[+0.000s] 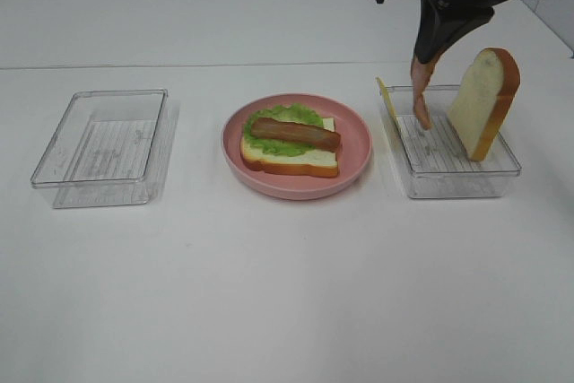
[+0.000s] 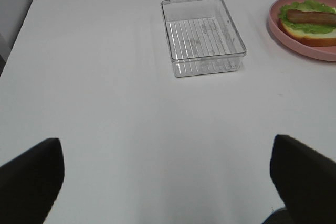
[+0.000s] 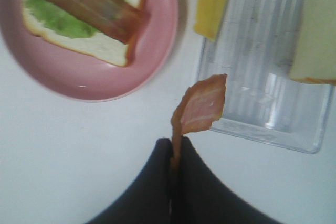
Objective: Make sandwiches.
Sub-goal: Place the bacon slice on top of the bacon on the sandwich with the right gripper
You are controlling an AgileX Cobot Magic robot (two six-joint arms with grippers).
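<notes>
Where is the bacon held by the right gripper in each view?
Exterior high: upper right, the held bacon hangs from the right gripper over the right tray.
Left wrist: not in it.
Right wrist: mid-picture, sticking out of the shut jaws, its tip over the tray's edge.
Shared landmark: the pink plate, in all three views.
</notes>
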